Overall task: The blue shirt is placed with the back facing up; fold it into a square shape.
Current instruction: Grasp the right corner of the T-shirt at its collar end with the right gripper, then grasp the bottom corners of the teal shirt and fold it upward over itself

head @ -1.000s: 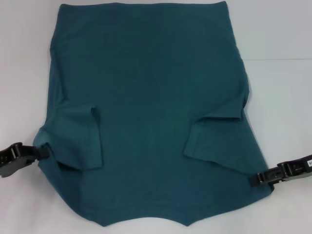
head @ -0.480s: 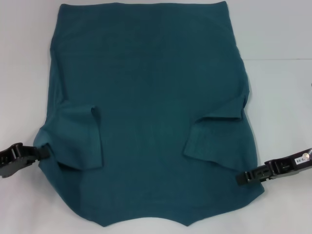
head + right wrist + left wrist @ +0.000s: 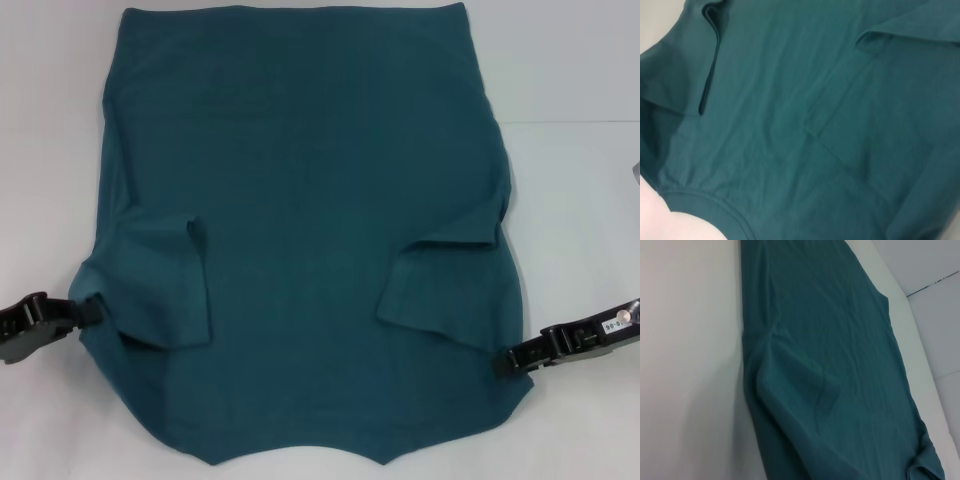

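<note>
At the shirt's left shoulder edge the left gripper has its tips touching the cloth, and the right gripper meets the opposite edge below the folded-in sleeve; the right jaws are still open, and whether the left pair is closed on fabric or merely beside it cannot be told. The blue shirt lies back-up on the white table, both sleeves turned inward, collar nearest the robot, hem far. It looks light, limp and prone to wrinkling, so I judge that pinching both shoulder corners together and carrying them evenly toward the hem would suit it best.
</note>
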Controlling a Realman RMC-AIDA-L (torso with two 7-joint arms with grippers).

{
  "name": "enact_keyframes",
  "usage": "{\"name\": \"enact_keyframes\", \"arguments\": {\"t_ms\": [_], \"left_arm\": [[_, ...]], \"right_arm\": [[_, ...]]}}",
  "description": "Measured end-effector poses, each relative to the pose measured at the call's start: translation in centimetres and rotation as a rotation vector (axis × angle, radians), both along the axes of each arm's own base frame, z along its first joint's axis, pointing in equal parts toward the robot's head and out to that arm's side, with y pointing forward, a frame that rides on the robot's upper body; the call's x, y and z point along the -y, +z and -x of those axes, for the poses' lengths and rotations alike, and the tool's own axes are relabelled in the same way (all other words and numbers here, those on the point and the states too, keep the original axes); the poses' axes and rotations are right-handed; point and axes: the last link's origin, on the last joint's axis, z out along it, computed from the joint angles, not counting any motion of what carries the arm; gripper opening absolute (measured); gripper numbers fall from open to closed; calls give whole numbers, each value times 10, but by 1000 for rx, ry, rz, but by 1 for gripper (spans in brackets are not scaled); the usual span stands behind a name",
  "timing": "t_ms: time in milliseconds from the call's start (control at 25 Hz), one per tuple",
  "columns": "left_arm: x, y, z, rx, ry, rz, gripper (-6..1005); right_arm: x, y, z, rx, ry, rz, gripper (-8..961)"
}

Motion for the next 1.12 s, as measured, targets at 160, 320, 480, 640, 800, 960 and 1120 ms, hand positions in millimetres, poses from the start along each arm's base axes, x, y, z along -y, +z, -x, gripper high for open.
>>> {"name": "enact_keyframes", "arguments": {"t_ms": [160,320,480,640,800,960,1120], "left_arm": [[0,0,0,-1,-1,0,-1],[-1,1,0,-1,-2,-1,-1],[-1,1,-1,-2,-2,-1,-1],[-1,1,-1,-2,-2,-1,0],[1,2,0,-3,-9,2,0],[5,4,-1,-11,-35,21,-1],[17,12,-2,-20,-86,58,-1]], "right_arm": [[-1,1,0,2,0,-2,413],[-1,1,0,2,-2,-4,213],[-1,1,0,1,-3,0,145],[-1,3,0,2,-3,2,77],[0,6,-1,-3,-4,6,24],[4,14,-3,-14,-13,20,14],[9,23,-5,-29,-19,50,12]]}}
